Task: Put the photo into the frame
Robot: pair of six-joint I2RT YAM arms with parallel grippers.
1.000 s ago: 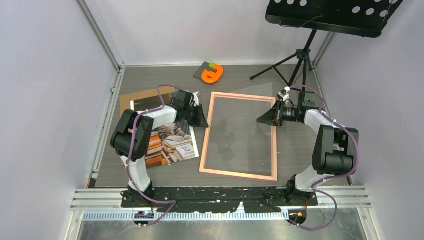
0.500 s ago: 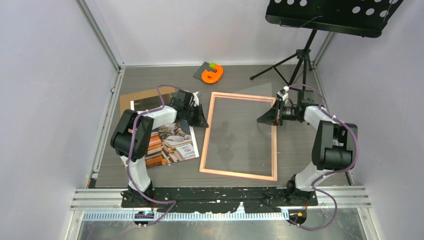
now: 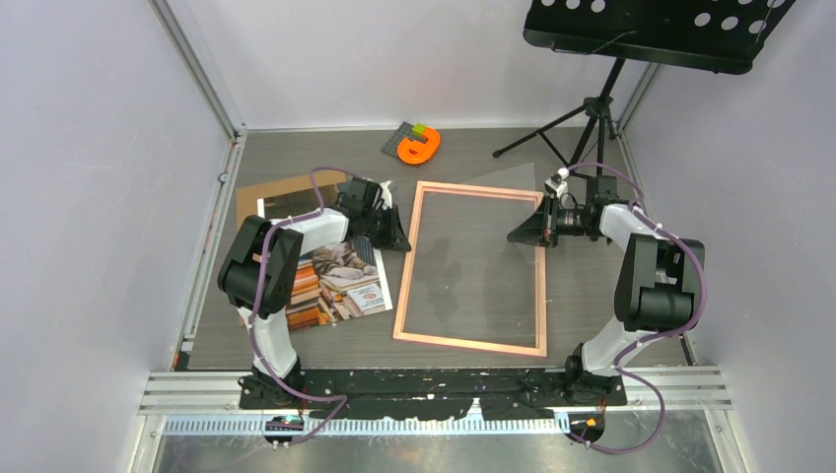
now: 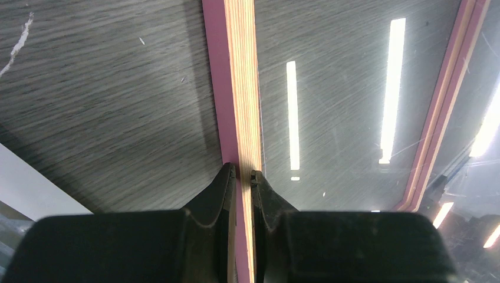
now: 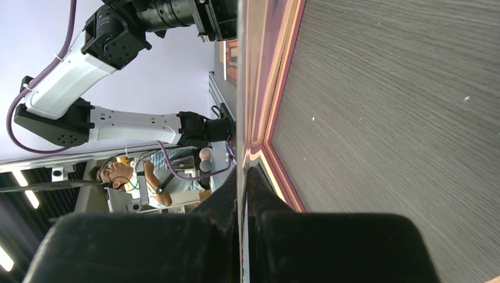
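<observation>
Left end effector (image 4: 243, 174) — pinching frame (image 4: 240, 71).

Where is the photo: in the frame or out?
Out. The photo lies flat on the table, left of the frame. Only dark tabletop shows through the frame's opening.

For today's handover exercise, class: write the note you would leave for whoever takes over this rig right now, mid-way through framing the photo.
Left pincer: shut on the frame, on its left rail.
Right pincer: shut on the right edge of the clear pane, which looks raised on that side.
The photo: flat on the table, left of the frame, partly under the left arm and overlapping the brown backing board.
Done: frame steadied, pane gripped.
Left: get the photo into the frame.
</observation>
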